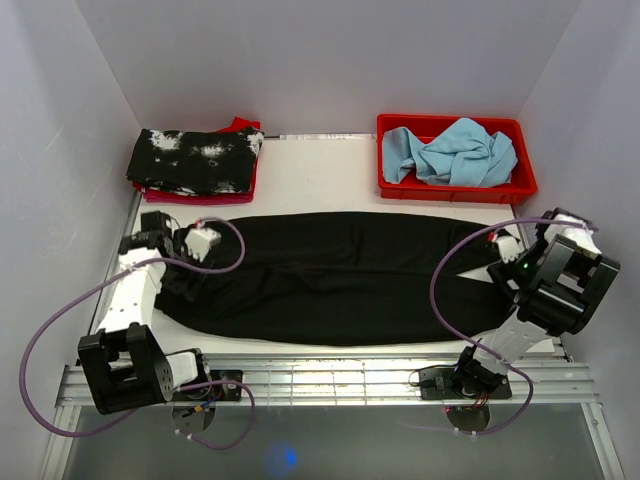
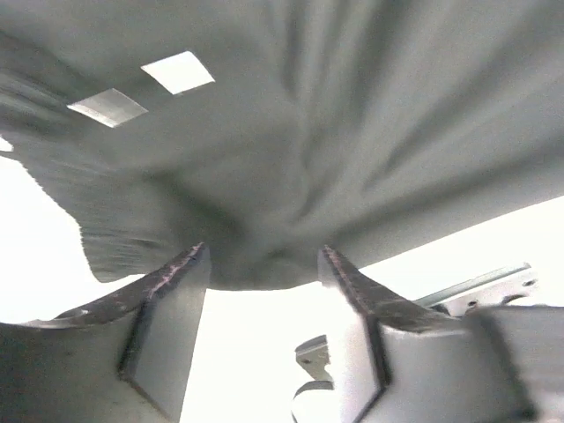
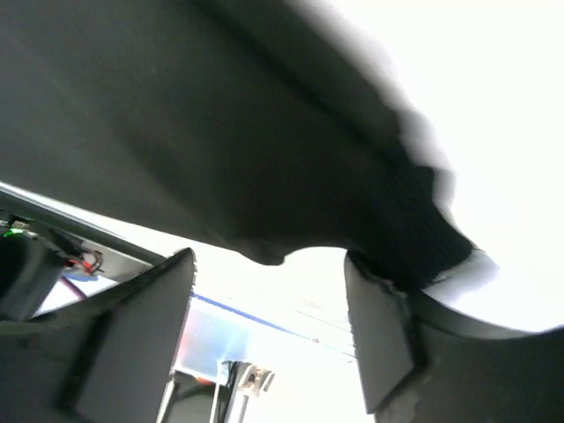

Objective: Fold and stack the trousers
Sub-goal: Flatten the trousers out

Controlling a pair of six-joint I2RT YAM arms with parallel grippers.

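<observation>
The surface (image 1: 330,170) carries the trousers (image 1: 340,275), spread across mid-frame. They look soft, light and floppy, so we'd pinch them at the two ends. Left tool (image 2: 264,256) and right tool (image 3: 269,256) both gape open, with fabric at their tips but nothing gripped.

White flat table (image 1: 320,170) in view, and stretched lengthwise across its middle lie the plain black soft fabric trousers (image 1: 340,280), flat on the surface, reaching from the left side almost to the right edge. Far-left corner: a folded black garment with white splotches (image 1: 195,160) sits on top of a red folded cloth (image 1: 243,126) that rests on the tabletop. Far right: a red rectangular plastic bin (image 1: 455,190) stands on the surface, just behind the trousers.
</observation>
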